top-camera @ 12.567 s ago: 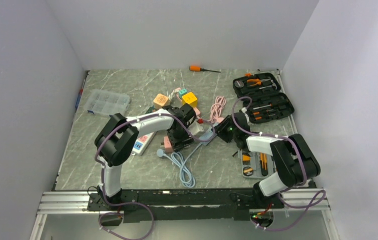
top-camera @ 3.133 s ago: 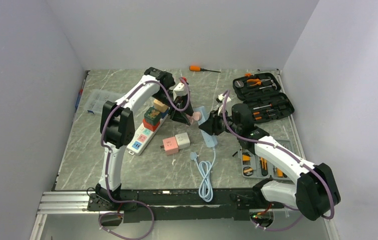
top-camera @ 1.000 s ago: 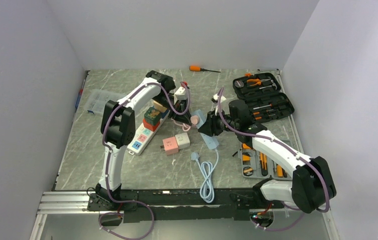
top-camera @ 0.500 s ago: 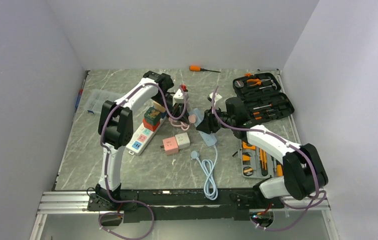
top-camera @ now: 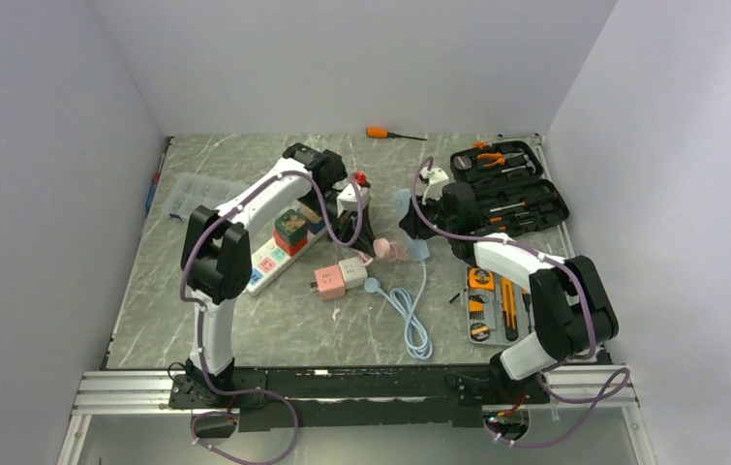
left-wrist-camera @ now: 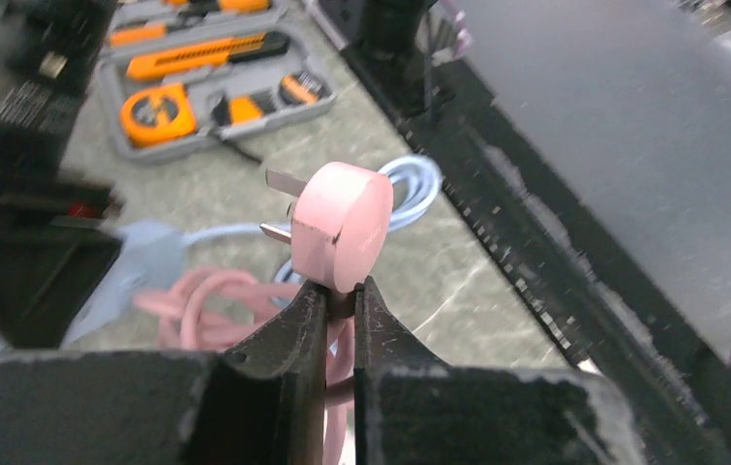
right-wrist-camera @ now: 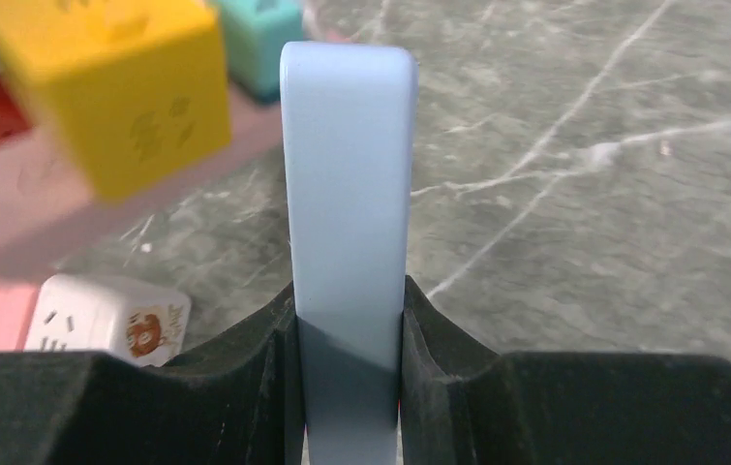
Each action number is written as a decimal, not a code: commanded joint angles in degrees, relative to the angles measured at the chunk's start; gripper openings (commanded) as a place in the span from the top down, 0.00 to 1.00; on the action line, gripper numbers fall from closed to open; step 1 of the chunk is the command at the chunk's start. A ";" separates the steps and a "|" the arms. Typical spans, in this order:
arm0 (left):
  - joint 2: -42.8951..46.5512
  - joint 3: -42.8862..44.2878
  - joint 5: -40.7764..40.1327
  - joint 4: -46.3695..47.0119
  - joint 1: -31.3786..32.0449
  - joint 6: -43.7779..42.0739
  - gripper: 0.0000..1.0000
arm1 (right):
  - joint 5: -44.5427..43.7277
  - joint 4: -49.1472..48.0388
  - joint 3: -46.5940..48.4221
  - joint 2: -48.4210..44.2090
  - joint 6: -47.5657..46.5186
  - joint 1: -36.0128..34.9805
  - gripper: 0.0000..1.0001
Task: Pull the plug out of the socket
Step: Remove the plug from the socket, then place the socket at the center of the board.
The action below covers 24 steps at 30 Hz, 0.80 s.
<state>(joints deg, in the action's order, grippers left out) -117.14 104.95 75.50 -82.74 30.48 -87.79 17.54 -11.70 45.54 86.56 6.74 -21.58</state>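
Observation:
The pink round plug [left-wrist-camera: 342, 225] is free of the socket, with both metal prongs bare. My left gripper [left-wrist-camera: 340, 295] is shut on the plug's neck, and the pink cable [left-wrist-camera: 204, 291] trails below it. From above, the plug [top-camera: 390, 251] hangs at the left gripper [top-camera: 373, 242], just left of the light blue socket [top-camera: 417, 248]. My right gripper [top-camera: 417, 221] is shut on that socket. The right wrist view shows the socket [right-wrist-camera: 347, 174] edge-on and upright between my right gripper's [right-wrist-camera: 347, 320] fingers. The socket's blue cable [top-camera: 411, 320] runs down to the table.
A white power strip [top-camera: 262, 268] carrying coloured cubes lies left of centre. Pink [top-camera: 330, 281] and white [top-camera: 352, 270] cube adapters sit in front of it. At the right are an open tool case [top-camera: 508, 189] and a tool tray [top-camera: 500, 310]. A screwdriver [top-camera: 381, 133] and a clear box [top-camera: 187, 190] lie at the back.
The plug and the socket have come apart. My right gripper carried the socket back, and my left brought the plug higher. The power strip shifted.

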 commanded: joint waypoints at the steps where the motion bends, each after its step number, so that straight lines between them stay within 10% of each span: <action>1: 5.80 -0.20 11.13 -7.70 2.19 -2.21 1.00 | -6.32 -7.30 1.58 -1.15 0.87 0.31 1.00; 12: -7.32 12.73 5.19 -5.64 -0.87 2.86 1.00 | -16.79 3.26 2.53 -5.32 4.00 1.14 1.00; 24: -3.54 -5.33 -5.41 35.22 -2.04 31.73 1.00 | -27.03 11.40 -2.82 -8.34 12.19 1.02 0.79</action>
<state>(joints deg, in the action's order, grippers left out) -123.68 100.49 73.34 -61.08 27.00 -64.42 -5.61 -1.78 43.92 80.82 15.11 -20.71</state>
